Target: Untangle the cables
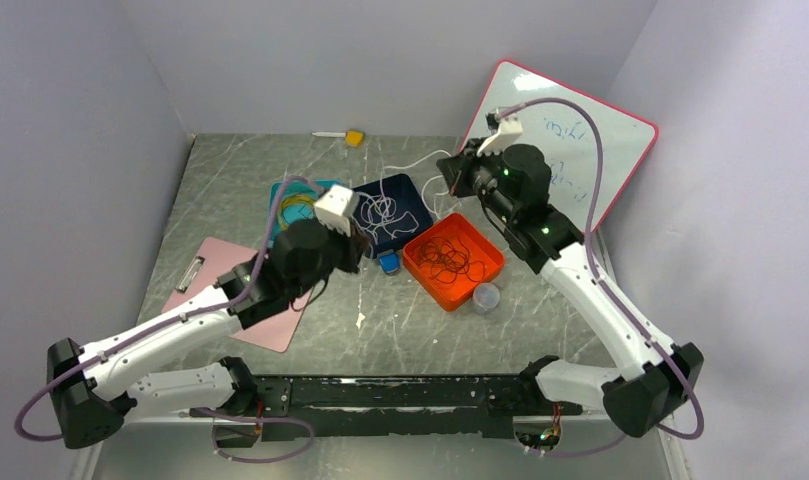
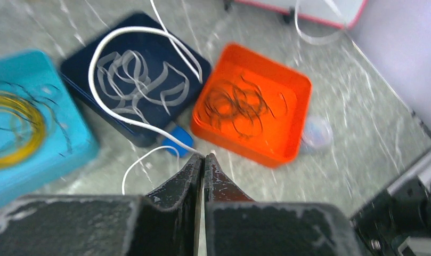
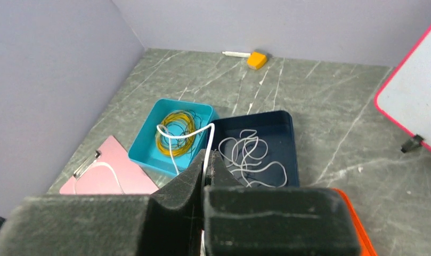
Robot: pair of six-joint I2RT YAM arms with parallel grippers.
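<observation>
Thin white cables [image 1: 383, 212] lie looped in a navy tray [image 1: 417, 200], also in the left wrist view [image 2: 138, 80] and the right wrist view [image 3: 253, 154]. Dark brown-red wires [image 1: 452, 260] lie in an orange tray [image 1: 485, 265], also in the left wrist view [image 2: 240, 104]. My left gripper [image 1: 365, 255] is shut [image 2: 204, 156] on one end of a long white cable [image 2: 104, 50] that arcs over the navy tray. My right gripper [image 1: 450, 175], raised behind the trays, is shut [image 3: 206, 154] on a white cable [image 3: 184, 133] that runs to the navy tray.
The teal tray [image 1: 280, 195] holds yellow and dark wire coils [image 3: 176, 128]. A pink clipboard [image 1: 245, 300] lies at the left. A whiteboard [image 1: 580, 150] leans at the back right. There is a small blue object [image 1: 388, 263], a clear lid [image 1: 487, 297] and an orange eraser [image 1: 354, 138].
</observation>
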